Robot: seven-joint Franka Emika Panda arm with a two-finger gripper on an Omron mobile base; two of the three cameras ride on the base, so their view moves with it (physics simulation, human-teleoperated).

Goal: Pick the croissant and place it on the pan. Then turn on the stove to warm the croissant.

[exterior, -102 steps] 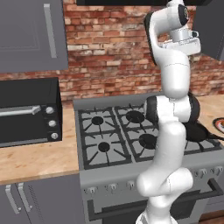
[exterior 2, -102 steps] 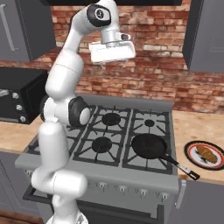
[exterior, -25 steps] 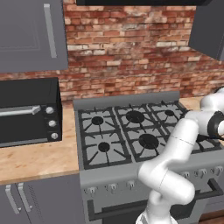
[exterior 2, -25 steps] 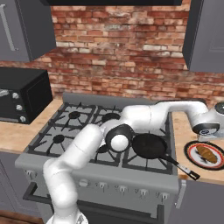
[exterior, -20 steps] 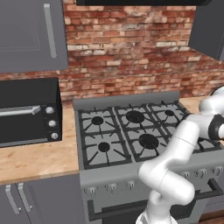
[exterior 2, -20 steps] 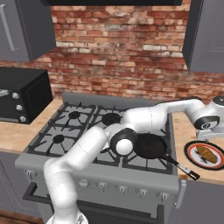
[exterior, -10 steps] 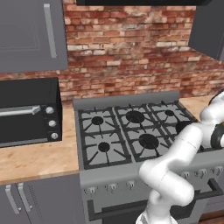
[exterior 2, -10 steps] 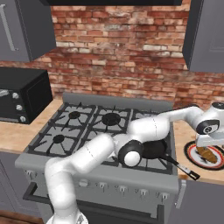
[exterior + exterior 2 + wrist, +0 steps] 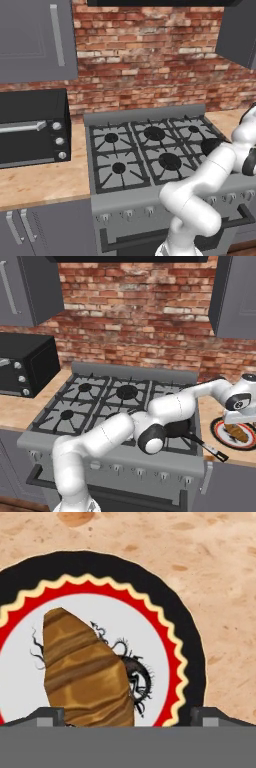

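Observation:
The croissant (image 9: 85, 672), golden-brown and striped, lies on a red-rimmed white plate (image 9: 176, 662) on the counter right of the stove (image 9: 100, 401). My gripper (image 9: 129, 717) hangs close above it, open, its fingertips (image 9: 47, 714) standing wide to either side of the pastry's near end. From the right base view, the gripper (image 9: 238, 425) sits just over the croissant (image 9: 241, 433) on the plate (image 9: 216, 431). The black pan (image 9: 177, 428) rests on the stove's front right burner, its handle pointing toward the plate; my arm partly covers it. The pan (image 9: 209, 146) also peeks out behind my arm.
A black toaster oven (image 9: 30, 127) stands on the counter left of the stove (image 9: 140, 150). Grey cabinets hang above on both sides against a brick wall. My arm stretches low across the stove's right burners. Beige counter (image 9: 215, 572) surrounds the plate.
The arm has swung from high above the stove down to the right, and in the last second the gripper has lowered over the plate with the croissant.

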